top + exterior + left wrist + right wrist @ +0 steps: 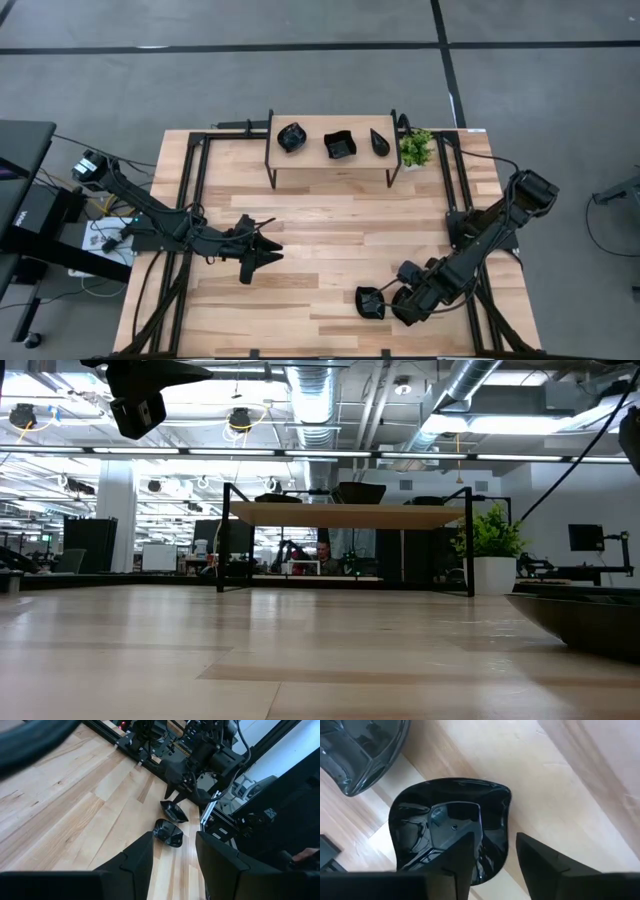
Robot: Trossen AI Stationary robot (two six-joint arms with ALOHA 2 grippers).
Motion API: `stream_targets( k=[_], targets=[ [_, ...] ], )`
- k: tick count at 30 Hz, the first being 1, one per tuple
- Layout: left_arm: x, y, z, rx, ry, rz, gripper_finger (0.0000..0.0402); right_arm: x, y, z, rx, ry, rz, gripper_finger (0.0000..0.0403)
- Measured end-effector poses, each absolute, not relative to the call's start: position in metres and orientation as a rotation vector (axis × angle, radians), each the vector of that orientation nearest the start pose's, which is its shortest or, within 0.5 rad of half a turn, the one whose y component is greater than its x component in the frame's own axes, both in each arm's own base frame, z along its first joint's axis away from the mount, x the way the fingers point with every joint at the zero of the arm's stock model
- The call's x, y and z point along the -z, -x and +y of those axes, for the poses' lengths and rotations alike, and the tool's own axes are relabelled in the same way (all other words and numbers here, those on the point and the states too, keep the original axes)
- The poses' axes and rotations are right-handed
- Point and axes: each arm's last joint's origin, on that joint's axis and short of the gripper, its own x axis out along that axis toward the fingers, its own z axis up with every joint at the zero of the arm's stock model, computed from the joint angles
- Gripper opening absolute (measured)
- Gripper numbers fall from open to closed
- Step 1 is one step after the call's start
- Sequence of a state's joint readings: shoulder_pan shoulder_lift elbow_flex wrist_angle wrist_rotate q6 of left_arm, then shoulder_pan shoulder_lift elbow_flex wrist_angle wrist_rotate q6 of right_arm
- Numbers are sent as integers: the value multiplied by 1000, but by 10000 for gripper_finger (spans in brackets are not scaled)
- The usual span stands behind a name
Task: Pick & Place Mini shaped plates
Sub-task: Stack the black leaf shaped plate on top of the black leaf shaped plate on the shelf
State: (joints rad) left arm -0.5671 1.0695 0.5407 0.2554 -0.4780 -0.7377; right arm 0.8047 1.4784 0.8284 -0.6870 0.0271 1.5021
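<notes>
In the high view, the left gripper [268, 251] hung over the left-centre of the wooden table [330, 215], its fingers spread and holding nothing, pointing toward the frame's right. Bare boards lay between it and the dishes lower down.

At upper centre stood a small raised shelf [330, 128] with three mini shaped plates in a row along its length: a scalloped round plate [291, 137] at the left, a square plate [339, 146] in the middle, and a teardrop plate [379, 142] at the right, its narrow tip toward the frame's top and its long axis running top to bottom. Just right of the shelf, at its corner, sat a small green potted plant [416, 148].

At lower right of centre lay a squarish plate [370, 301] on the table, with the right gripper [392, 302] right at its right-hand edge. The right wrist view showed that plate [450, 827] close up — rounded-square, hollow side up, one finger [457, 857] over its bowl and the other beside its rim, the jaws parted and straddling the edge; whether they pinched it I could not tell. A second dark plate [357, 750] lay just beside it, at the upper left of that frame; the left wrist view also showed two plates side by side — near [168, 832] and far [174, 811] — under the right arm.
</notes>
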Motion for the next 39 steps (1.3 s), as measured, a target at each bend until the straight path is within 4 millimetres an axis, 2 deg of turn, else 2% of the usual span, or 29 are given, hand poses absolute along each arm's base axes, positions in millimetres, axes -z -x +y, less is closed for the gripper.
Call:
stream_targets(
  k=[6,17,31,39],
  targets=[
    [-238,-197,-110,-1,597,257,149,-159,-173,179,326,-750,1342,130],
    [-238,-196,-110,1,597,258,149,-161,-174,179,316,-758,1339,93],
    [-238,-196,-110,1,597,258,149,-161,-174,180,316,-758,1340,8],
    [-238,-196,-110,1,593,258,149,-161,-173,180,303,-773,1369,3]
  ],
)
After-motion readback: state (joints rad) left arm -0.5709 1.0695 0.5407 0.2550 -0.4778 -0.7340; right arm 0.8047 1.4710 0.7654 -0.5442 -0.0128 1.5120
